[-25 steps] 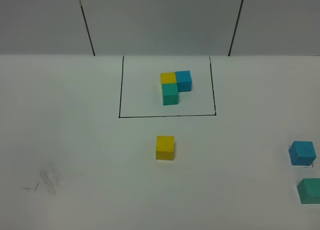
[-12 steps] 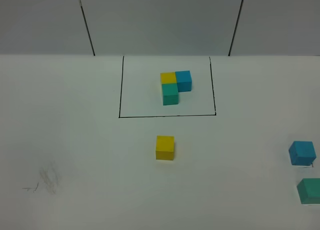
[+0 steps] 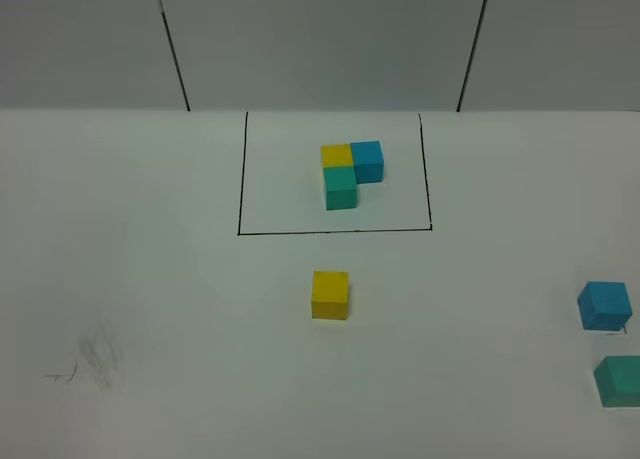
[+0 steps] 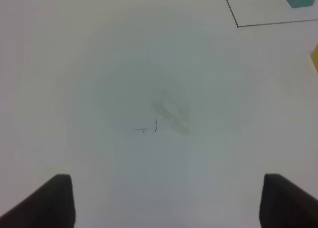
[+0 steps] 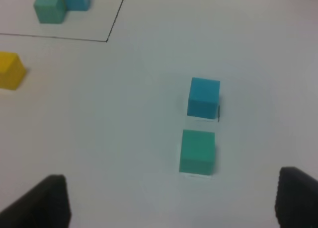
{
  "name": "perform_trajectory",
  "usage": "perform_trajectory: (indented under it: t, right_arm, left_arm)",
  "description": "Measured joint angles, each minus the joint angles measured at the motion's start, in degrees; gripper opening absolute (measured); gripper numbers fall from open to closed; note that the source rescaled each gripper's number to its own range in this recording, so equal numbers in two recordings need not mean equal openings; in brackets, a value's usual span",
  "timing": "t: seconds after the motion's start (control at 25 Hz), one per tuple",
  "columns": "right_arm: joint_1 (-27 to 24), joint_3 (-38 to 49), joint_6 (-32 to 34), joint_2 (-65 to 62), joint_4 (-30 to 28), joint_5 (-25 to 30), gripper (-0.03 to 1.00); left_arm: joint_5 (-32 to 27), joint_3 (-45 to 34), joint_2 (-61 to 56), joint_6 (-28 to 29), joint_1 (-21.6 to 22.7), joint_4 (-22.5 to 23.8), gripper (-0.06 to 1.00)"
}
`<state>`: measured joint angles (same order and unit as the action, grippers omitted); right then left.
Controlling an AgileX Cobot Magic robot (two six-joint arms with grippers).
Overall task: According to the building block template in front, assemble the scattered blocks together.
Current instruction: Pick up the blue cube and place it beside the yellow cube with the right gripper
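The building block template is an L of yellow, blue and teal cubes inside a black drawn rectangle at the back centre. Of the scattered blocks, the yellow cube sits in front of the frame, and the blue cube and teal cube lie at the right edge. Neither gripper shows in the exterior view. My right gripper is open and empty, hovering short of the teal cube and blue cube. My left gripper is open over bare table.
A faint smudge with pen marks stains the white table at the front left, and shows as a smudge under the left wrist. A grey panelled wall closes the back. The frame's corner is in the left wrist view.
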<state>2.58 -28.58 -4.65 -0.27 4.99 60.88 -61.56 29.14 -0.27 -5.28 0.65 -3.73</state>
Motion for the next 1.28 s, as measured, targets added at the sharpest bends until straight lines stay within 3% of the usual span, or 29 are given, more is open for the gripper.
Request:
perform_trajectory:
  t: [0.76, 1.04, 1.28]
  right_arm:
    - [0.0, 0.5, 1.1, 0.0, -0.1, 0.1, 0.73]
    - [0.0, 0.5, 5.9, 0.4, -4.2, 0.1, 0.73]
    - [0.0, -1.3, 6.5, 13.6, -6.2, -2.2, 0.73]
  left_arm:
    - [0.0, 0.0, 0.0, 0.0, 0.0, 0.0, 0.68]
    - [0.0, -0.1, 0.0, 0.0, 0.0, 0.0, 0.68]
    - [0.0, -0.1, 0.0, 0.1, 0.0, 0.0, 0.68]
